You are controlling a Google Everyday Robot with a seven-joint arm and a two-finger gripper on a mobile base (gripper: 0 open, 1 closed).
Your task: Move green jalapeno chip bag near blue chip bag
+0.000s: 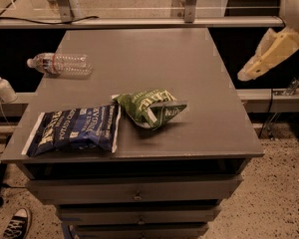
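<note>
Two bags on the desk, gripper off to one side

The green bag [150, 107] lies crumpled on the desk [189, 54]. The blue bag [74, 130] lies flat just beside it on its left. A bottle [60, 63] lies on its side behind and left of the green bag. The gripper [261, 31] hangs right of and beyond the green bag, past the desk edge, fingers [269, 51] spread, empty.
</note>
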